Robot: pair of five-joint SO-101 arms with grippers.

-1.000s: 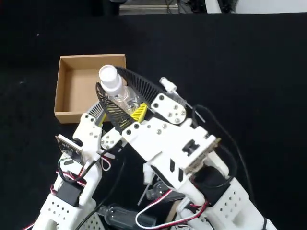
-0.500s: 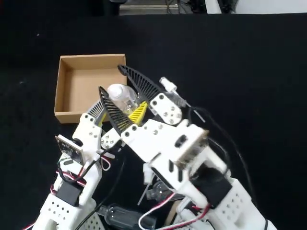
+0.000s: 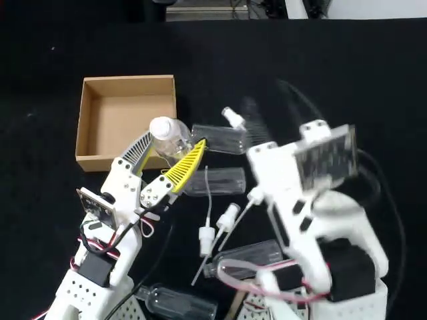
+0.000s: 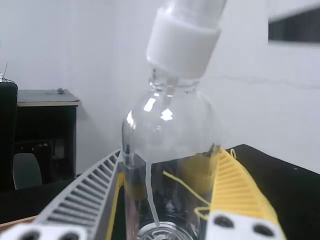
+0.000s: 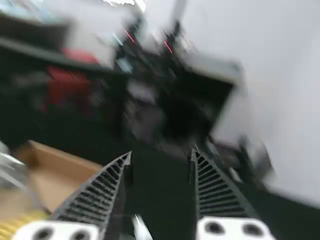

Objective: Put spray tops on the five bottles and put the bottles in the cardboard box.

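Four bottles lie on their sides without tops, as far as I can see, so there's plenty left to do. Closest to the bench's front edge, between the arm bases, are the first bottle [image 3: 177,303] and the second bottle [image 3: 250,257]. Just past them a spray top [image 3: 207,235] and a second spray top [image 3: 228,215] lie side by side, tubes trailing. Mid-bench come the third bottle [image 3: 217,180] and the fourth bottle [image 3: 219,139], with a third spray top [image 3: 233,119] just beside that one.

The left gripper [image 3: 175,141] is clamped on the capped bottle [image 3: 167,137], squeezing its body with the white top up. My guess is that leaves the top free and lets it drop straight in. It sits at the box's right wall, near the front right corner, not inside. The right gripper [image 5: 160,155] is raised off the bench, fingers spread around nothing, probably just clearing space.

Farthest off, toward the far left corner, the cardboard box [image 3: 120,123] looks empty.
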